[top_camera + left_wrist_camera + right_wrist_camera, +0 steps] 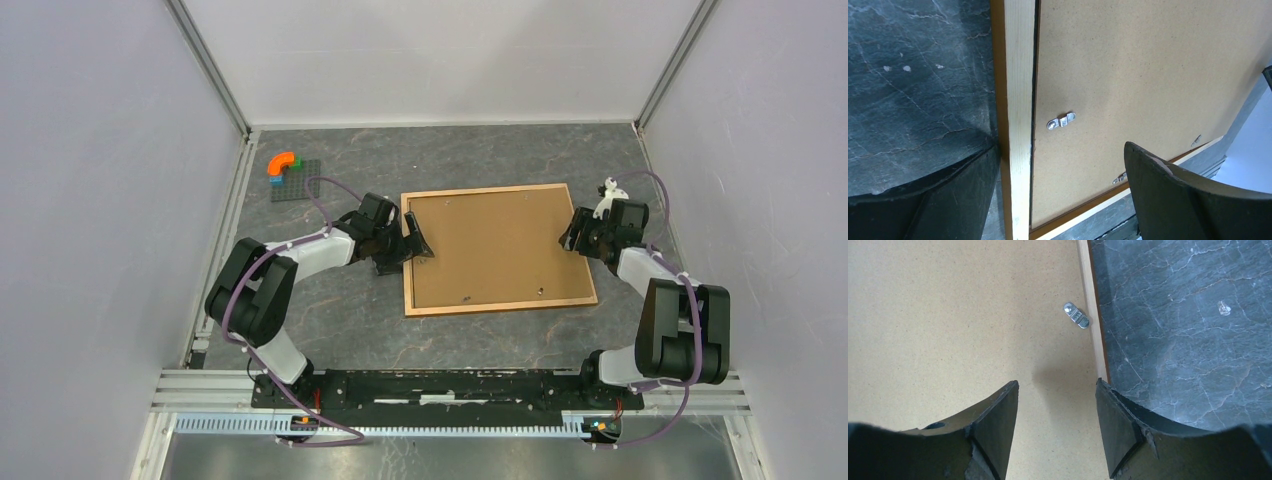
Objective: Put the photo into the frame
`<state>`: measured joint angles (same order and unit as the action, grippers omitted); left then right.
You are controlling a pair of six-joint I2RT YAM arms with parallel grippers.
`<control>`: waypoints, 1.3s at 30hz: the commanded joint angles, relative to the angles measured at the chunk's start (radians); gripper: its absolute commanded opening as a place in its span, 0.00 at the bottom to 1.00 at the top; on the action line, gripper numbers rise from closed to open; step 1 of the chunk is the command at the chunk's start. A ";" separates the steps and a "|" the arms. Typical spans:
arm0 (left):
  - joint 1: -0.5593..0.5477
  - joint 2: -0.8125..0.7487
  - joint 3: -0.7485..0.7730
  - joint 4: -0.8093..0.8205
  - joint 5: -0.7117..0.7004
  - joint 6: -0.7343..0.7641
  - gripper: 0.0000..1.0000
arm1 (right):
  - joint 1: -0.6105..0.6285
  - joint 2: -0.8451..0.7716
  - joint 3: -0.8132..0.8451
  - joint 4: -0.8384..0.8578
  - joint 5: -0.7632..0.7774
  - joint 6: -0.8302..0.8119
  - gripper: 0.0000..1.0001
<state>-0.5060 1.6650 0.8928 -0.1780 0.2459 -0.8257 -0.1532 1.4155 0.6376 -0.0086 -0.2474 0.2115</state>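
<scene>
Wide open, the left claw (1060,150) straddles the left rail of the frame (1018,100): one finger hangs over the table (913,90) outside, the other over the backing board (1148,75), and nothing is gripped. A small metal clip (1061,120) sits on the board just beside that rail. The right claw (1057,385) also has its jaws apart and empty, one finger above the board and the other at the frame's right rail, near a second clip (1076,315). Whether the fingers touch the frame I cannot tell. The frame lies face down, flat on the dark table between the two arms. At the far left, well apart, an orange curved block (283,160) sits on a grey base plate (300,185).
</scene>
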 commanded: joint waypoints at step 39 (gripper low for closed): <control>0.029 -0.107 0.011 -0.080 0.023 0.023 1.00 | 0.014 0.064 0.051 0.081 -0.124 0.034 0.80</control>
<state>-0.4789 1.5494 0.8738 -0.2379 0.2642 -0.8299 -0.1486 1.4361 0.6376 0.0151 -0.3618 0.2489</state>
